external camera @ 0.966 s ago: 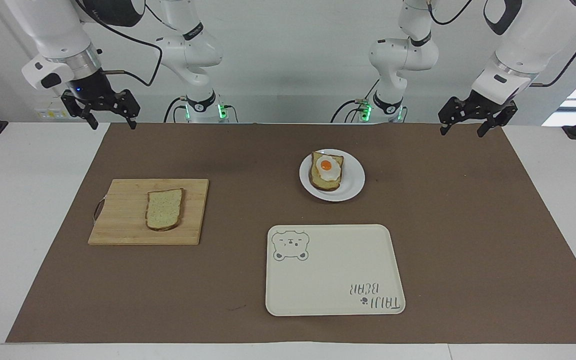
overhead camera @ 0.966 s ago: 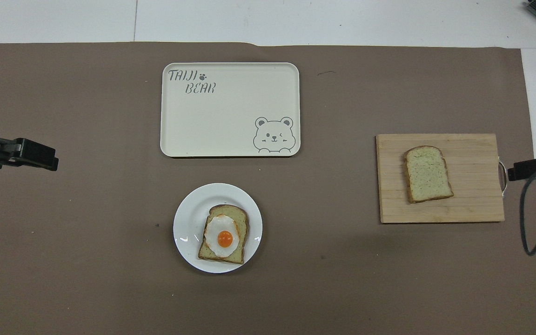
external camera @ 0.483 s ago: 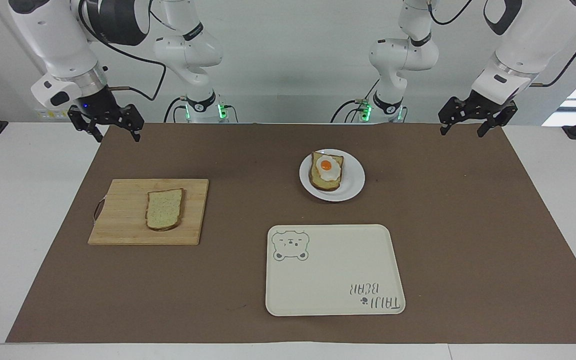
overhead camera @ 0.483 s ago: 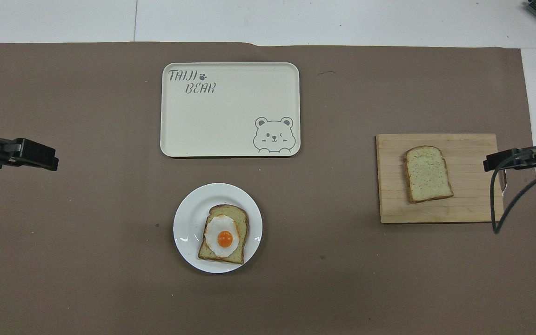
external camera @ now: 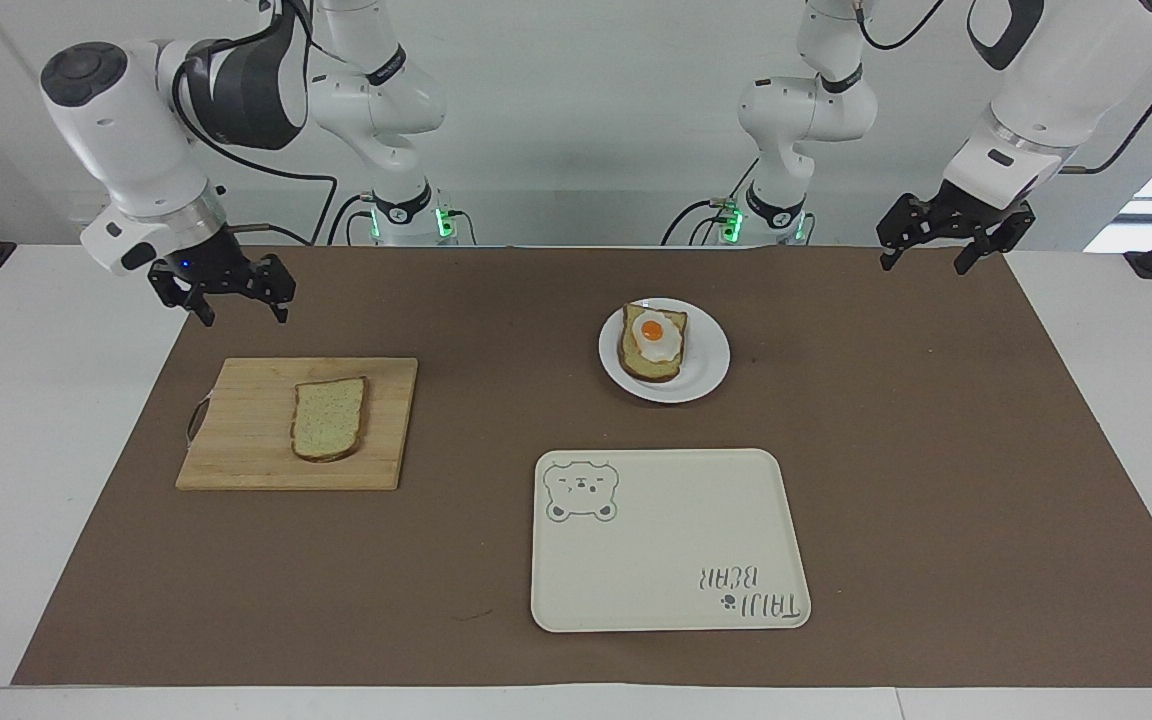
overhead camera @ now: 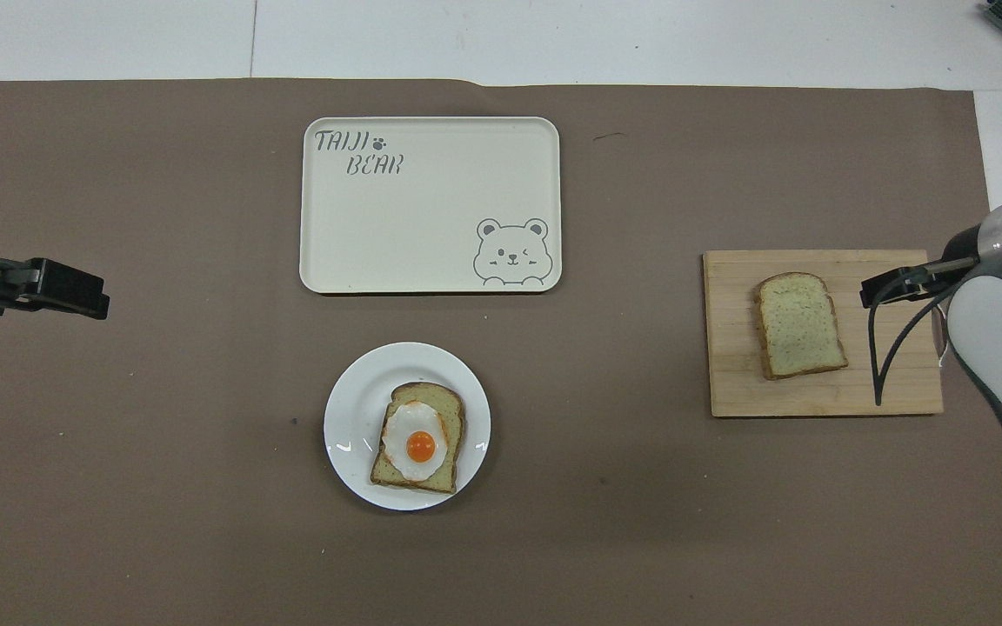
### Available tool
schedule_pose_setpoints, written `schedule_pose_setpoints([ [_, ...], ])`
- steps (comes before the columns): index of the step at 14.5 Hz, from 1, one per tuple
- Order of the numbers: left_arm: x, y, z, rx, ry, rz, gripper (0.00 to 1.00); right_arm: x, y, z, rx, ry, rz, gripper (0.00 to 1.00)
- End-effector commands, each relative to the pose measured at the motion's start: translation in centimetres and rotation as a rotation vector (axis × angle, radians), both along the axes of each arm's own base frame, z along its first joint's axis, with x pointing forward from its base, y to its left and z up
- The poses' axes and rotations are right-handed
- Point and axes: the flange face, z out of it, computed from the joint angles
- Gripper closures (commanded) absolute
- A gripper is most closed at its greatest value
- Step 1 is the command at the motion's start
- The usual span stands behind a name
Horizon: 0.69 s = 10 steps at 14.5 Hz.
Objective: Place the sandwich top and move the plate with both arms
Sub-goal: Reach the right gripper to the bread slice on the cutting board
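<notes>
The sandwich top (external camera: 329, 418) is a plain slice of speckled bread lying flat on a wooden cutting board (external camera: 236, 455) toward the right arm's end of the table; it also shows in the overhead view (overhead camera: 799, 325). The small white plate (external camera: 708, 375) (overhead camera: 349, 396) holds a bread slice with a fried egg (external camera: 652, 340) (overhead camera: 418, 442). My right gripper (external camera: 244, 312) (overhead camera: 888, 285) is open and empty, raised over the board's handle end, apart from the slice. My left gripper (external camera: 926, 262) (overhead camera: 75, 294) is open and empty, waiting over the mat at the left arm's end.
A cream rectangular tray with a bear drawing (external camera: 671, 545) (overhead camera: 431, 217) lies farther from the robots than the plate. A brown mat (external camera: 936, 450) covers the table. The board (overhead camera: 814, 396) has a metal handle at its end.
The right arm has swung in and lowered from beside the mat to over the board's handle end. The left arm, bread, plate and tray have not moved.
</notes>
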Motion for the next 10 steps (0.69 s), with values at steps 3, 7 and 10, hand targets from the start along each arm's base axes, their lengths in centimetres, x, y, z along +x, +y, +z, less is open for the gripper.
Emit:
schedule_pose_setpoints([
  [3,-0.5,0.5,0.4,0.014,0.001,-0.005,0.00,-0.7,-0.2,-2.5,0.013,-0.012,0.024,0.00],
  [7,-0.5,0.5,0.4,0.014,0.001,-0.003,0.00,0.2,-0.8,-6.1,0.016,-0.001,0.070,0.00],
  [10,-0.5,0.5,0.4,0.014,0.002,-0.003,0.00,0.3,-1.4,-7.5,0.035,-0.001,0.081,0.00],
])
